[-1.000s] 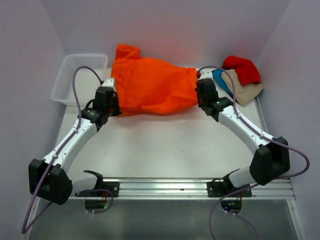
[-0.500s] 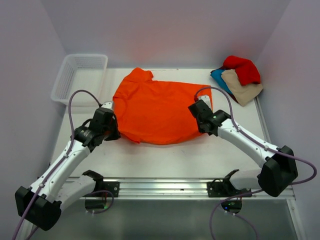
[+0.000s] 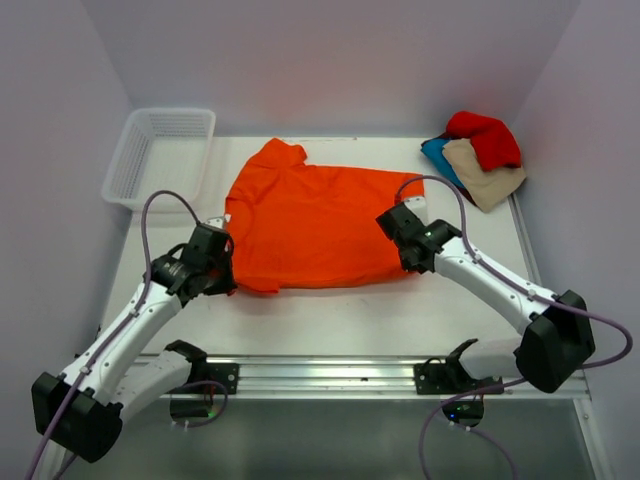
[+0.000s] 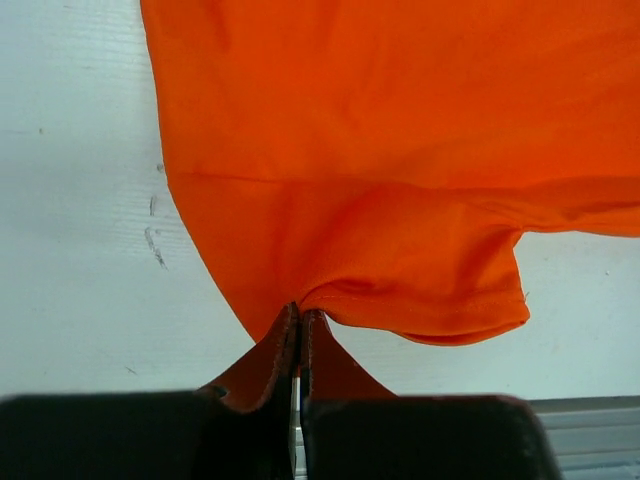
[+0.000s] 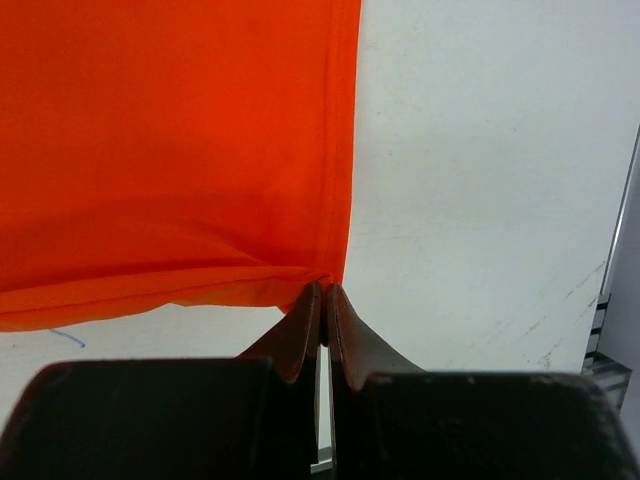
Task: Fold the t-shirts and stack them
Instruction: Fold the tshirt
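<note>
Orange t-shirt: spread out with its near edge held up off the bench, roughly midway between the two side walls, with a lobe of cloth sticking out at its far left corner

Cloth surface: mostly smooth in the top view, with shallow wrinkles near the left side and a slightly wavy near edge

Left fingers: pressed tight together, pinching a stitched edge of the orange t-shirt at its near left corner; in the wrist view the cloth puckers at the tips and a small hemmed flap lies folded just to their right

Right fingers: closed with no gap, pinching the near right corner of the orange t-shirt, just where the straight side hem meets the near edge

Arms: each reaches in from its own side, with the wrists low over the bench at the shirt's two near corners

Red t-shirt: bunched at the far right corner of the bench, at the back of a small heap

Beige t-shirt: in the same heap, in front of the red one

Teal-blue t-shirt: partly under the beige one, on the side nearest the orange t-shirt but apart from it

Basket: white mesh, at the far left corner, beside the orange t-shirt's far left lobe and not touching it
</note>
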Tool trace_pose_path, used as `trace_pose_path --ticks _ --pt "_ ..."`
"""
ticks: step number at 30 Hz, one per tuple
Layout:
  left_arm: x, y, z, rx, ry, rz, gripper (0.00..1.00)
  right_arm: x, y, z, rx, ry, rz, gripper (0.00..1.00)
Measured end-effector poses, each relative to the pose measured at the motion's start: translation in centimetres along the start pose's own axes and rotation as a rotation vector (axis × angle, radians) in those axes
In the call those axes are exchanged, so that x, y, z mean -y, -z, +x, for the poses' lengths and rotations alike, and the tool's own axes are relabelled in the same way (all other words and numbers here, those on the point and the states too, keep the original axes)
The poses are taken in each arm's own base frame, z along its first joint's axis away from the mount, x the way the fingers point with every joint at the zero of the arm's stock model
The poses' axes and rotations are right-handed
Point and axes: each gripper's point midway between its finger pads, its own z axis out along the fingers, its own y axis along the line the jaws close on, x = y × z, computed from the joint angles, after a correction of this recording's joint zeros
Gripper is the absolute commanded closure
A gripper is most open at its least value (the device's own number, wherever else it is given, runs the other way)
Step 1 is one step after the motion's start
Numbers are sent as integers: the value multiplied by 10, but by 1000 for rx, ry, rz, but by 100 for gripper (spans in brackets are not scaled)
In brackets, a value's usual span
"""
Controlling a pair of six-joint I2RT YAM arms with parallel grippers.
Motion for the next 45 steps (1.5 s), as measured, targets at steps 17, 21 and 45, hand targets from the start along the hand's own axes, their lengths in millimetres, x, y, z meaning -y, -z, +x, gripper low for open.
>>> trace_pose_path --ticks 17,21,45 --pt "38 -79 -99 41 -88 -109 100 14 -72 -25 -40 -123 168 100" --pt "30 -97 -97 14 -105 -154 100 19 -83 -33 -33 -159 181 100" --pt "25 -135 -148 47 -125 -244 58 6 -127 -58 -41 -193 198 100"
